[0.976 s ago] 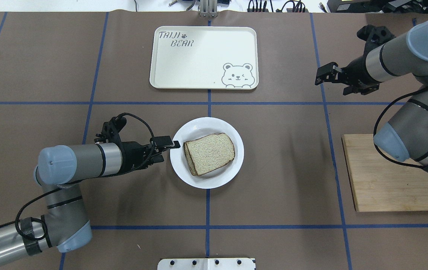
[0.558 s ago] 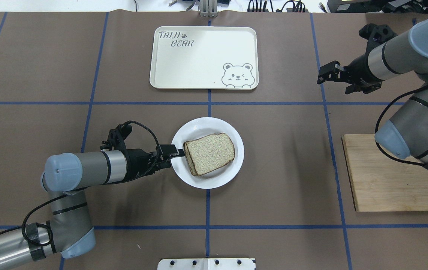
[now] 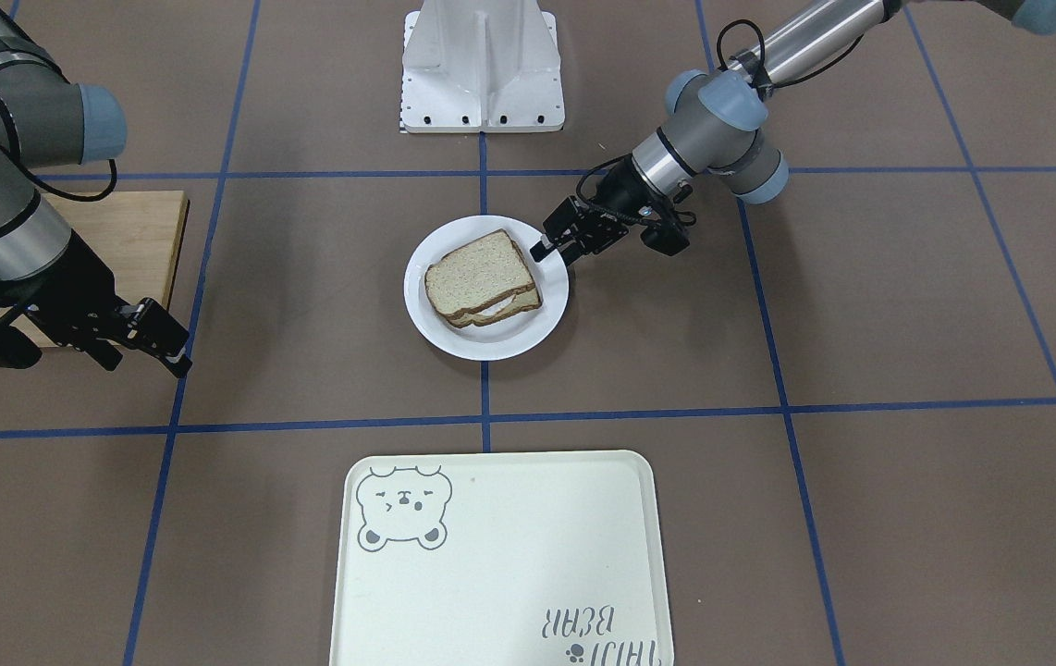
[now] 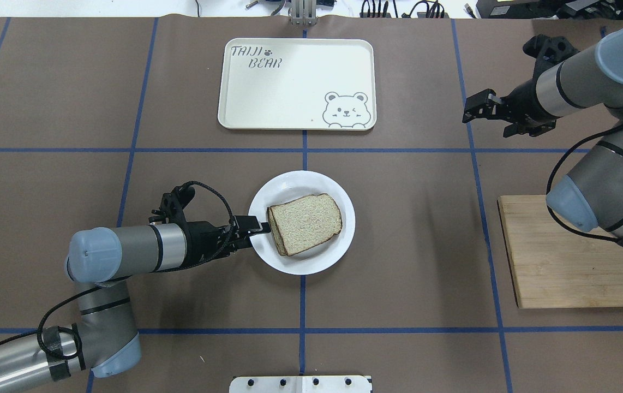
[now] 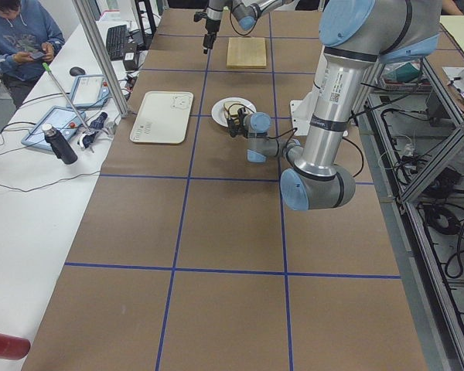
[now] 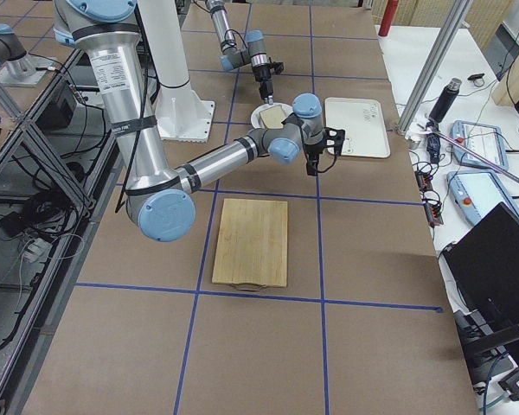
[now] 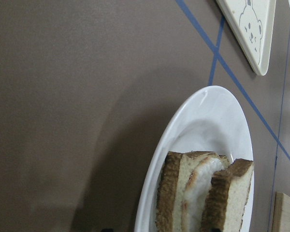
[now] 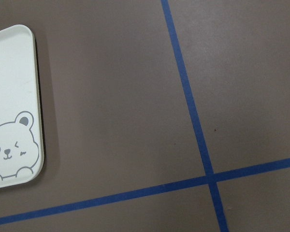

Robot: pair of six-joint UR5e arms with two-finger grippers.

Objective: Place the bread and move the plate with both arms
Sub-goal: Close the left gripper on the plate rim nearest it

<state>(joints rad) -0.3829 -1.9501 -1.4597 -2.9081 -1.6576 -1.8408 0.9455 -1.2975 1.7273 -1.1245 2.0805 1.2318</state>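
Observation:
The white plate (image 4: 300,183) sits at the table's middle. On it lies the bread (image 4: 306,221), a speckled slice with a dark crust, on top of a second slice. The left wrist view shows the plate (image 7: 217,125) with something white between the two slices. My left gripper (image 4: 260,226) is at the plate's left rim, turned on its side. Its upper finger reaches over the rim to the bread's edge, and it looks open. It also shows in the front view (image 3: 544,246). My right gripper (image 4: 474,108) is open and empty, held above the table far to the right.
The cream bear-print tray (image 4: 289,82) lies beyond the plate at the far middle. A wooden cutting board (image 4: 562,256) lies at the right, under my right arm. The robot's white base (image 3: 482,65) stands at the near edge.
My left gripper has moved right and a little nearer to the robot, staying over the plate's rim. My right gripper has shifted slightly right.

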